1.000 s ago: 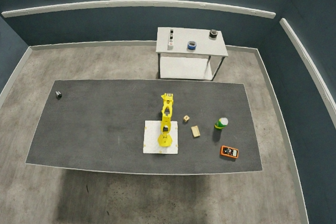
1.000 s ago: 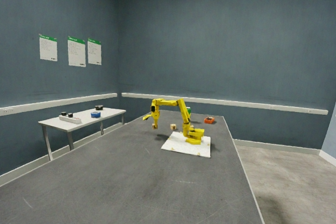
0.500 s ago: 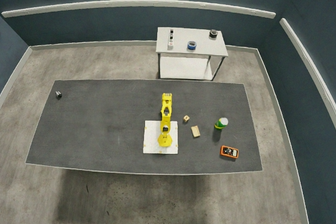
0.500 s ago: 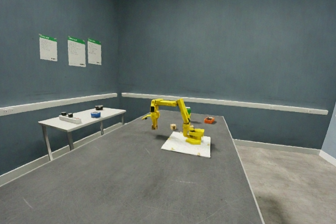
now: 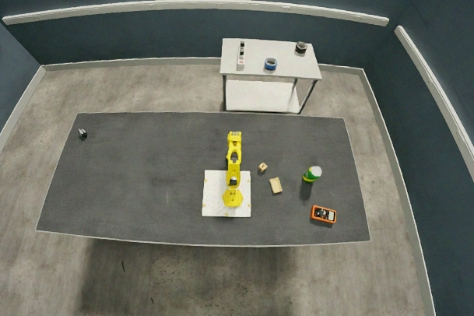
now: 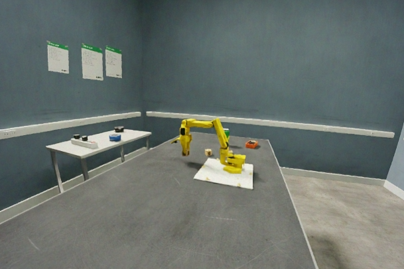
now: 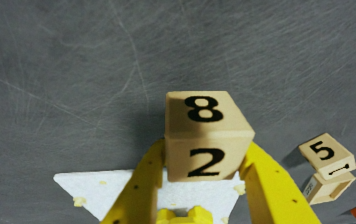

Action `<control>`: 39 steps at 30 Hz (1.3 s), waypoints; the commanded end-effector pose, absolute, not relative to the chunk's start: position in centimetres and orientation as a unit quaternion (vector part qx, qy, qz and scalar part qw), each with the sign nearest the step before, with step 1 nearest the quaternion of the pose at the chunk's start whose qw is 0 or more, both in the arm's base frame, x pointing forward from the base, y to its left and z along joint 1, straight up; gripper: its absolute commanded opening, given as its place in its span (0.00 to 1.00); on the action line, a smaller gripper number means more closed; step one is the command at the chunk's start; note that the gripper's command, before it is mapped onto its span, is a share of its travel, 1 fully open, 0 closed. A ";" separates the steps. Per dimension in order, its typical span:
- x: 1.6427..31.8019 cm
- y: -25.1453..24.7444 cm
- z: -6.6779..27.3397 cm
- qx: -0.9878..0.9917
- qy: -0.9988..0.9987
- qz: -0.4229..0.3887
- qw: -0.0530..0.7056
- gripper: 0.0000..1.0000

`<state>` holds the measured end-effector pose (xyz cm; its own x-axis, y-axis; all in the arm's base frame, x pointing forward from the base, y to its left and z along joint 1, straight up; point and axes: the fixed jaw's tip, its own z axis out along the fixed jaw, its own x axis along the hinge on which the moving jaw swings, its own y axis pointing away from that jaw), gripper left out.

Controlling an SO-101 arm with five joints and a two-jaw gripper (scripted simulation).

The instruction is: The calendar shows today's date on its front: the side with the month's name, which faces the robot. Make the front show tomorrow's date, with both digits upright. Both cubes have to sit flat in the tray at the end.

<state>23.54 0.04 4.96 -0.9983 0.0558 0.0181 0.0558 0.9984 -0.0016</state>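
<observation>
My gripper [image 7: 206, 159] [image 6: 185, 154] is shut on a wooden cube [image 7: 201, 134] and holds it above the table. In the wrist view this cube shows a black 8 on one face and a 2 on the face below it. The other wooden cube [image 5: 262, 167] [image 6: 208, 152] [image 7: 326, 152] sits on the table outside the tray, turned at an angle. It shows a 5 on top and what looks like a 1 on a side. The pale wooden tray [image 5: 275, 185] [image 7: 310, 192] lies beside it and holds no cube. Its lettering is too small to read.
A white mat [image 5: 214, 194] [image 6: 219, 180] lies under the arm's base. Right of the tray in the top view stand a green can [image 5: 312, 173] and an orange multimeter [image 5: 323, 214] [image 6: 251, 144]. A small dark object [image 5: 82, 133] lies at the table's far left.
</observation>
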 end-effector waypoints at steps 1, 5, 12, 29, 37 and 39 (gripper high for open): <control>23.7 0.2 5.0 -0.037 -0.999 0.000 0.006 0.00; 23.8 0.3 4.9 -0.044 -0.999 0.000 0.006 0.00; 23.8 0.3 4.9 -0.048 -0.999 0.000 0.006 0.00; 24.0 0.6 5.0 -0.052 -0.999 0.000 0.000 0.00; 24.0 0.6 4.9 -0.052 -0.999 0.000 0.000 0.00; 24.0 0.6 4.8 -0.052 -0.999 0.000 0.000 0.00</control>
